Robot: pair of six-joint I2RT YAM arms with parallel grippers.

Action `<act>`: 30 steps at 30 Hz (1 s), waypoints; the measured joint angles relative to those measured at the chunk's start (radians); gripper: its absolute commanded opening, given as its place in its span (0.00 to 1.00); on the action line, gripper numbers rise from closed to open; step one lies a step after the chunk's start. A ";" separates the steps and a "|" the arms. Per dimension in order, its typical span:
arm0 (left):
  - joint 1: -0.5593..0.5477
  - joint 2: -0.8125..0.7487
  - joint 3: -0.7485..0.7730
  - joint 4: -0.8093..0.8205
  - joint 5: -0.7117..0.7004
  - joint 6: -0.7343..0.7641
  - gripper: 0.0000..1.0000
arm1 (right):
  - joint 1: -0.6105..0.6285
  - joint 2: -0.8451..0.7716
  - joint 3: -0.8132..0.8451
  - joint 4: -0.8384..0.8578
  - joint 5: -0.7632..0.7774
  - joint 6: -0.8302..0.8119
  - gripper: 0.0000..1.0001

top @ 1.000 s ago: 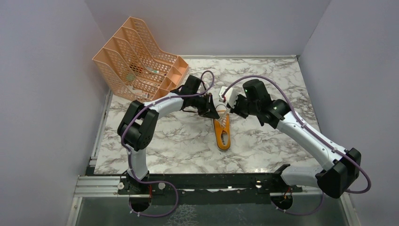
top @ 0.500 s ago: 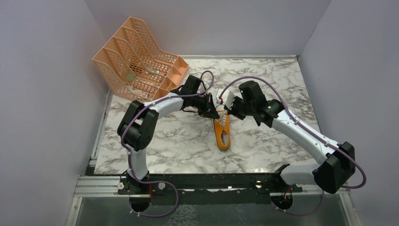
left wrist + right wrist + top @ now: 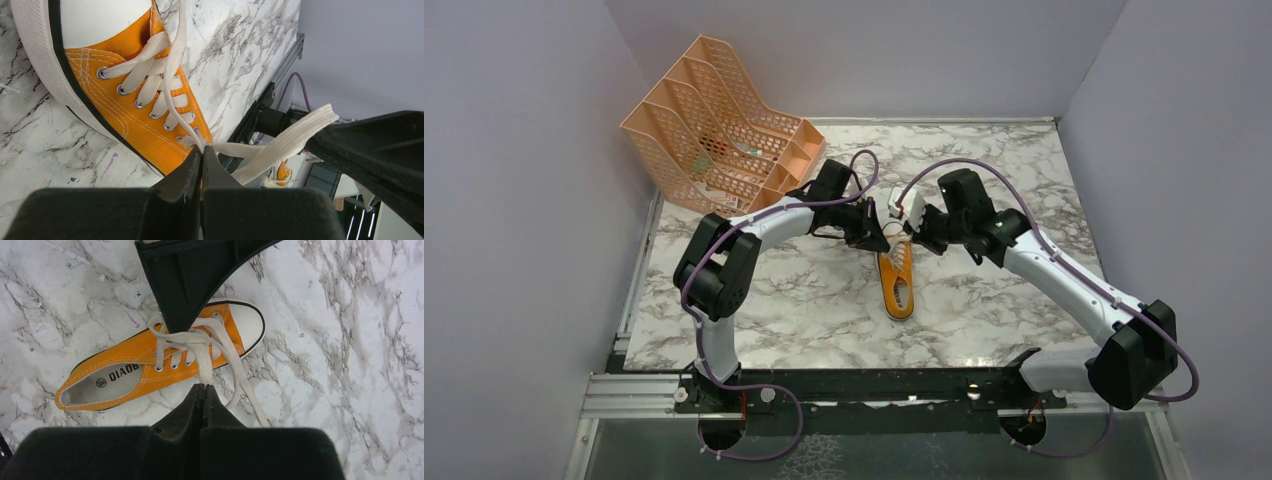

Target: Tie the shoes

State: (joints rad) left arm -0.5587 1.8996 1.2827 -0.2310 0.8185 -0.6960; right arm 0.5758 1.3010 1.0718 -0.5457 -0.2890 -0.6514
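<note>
One small orange sneaker point(image 3: 897, 285) lies on the marble table, its white toe cap pointing to the far side. Both grippers meet over its laced front. My left gripper point(image 3: 885, 242) point(image 3: 202, 149) is shut on a white lace point(image 3: 172, 60) right at the top eyelets. My right gripper point(image 3: 912, 240) point(image 3: 203, 386) is shut on another flat white lace strand point(image 3: 202, 362), which runs straight from its tip to the shoe point(image 3: 125, 372). In the left wrist view that strand point(image 3: 285, 145) stretches taut toward the right gripper's dark finger point(image 3: 380, 145). A loose lace end point(image 3: 245, 385) trails on the table.
A peach plastic file rack point(image 3: 714, 120) stands at the back left corner. Grey walls close in the table on three sides. A metal rail point(image 3: 844, 385) with the arm bases runs along the near edge.
The right arm has shifted slightly to the left and its elbow has drawn in. Both grippers stay shut on the laces, and the shoe has not moved.
</note>
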 measured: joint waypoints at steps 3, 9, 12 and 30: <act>0.000 0.000 0.000 0.000 0.000 0.003 0.00 | -0.023 0.001 -0.003 -0.002 -0.013 0.010 0.01; 0.000 0.000 0.000 -0.001 0.000 0.007 0.00 | -0.035 0.048 -0.003 0.014 -0.012 0.027 0.01; 0.000 0.000 0.000 -0.002 0.000 0.008 0.00 | -0.035 0.093 -0.003 0.013 -0.012 0.023 0.01; 0.000 0.000 0.000 -0.003 0.000 0.020 0.00 | -0.035 0.101 -0.003 -0.037 0.016 -0.032 0.01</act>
State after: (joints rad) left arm -0.5587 1.8996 1.2827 -0.2344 0.8185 -0.6758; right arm 0.5411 1.4025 1.0683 -0.5831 -0.2733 -0.6830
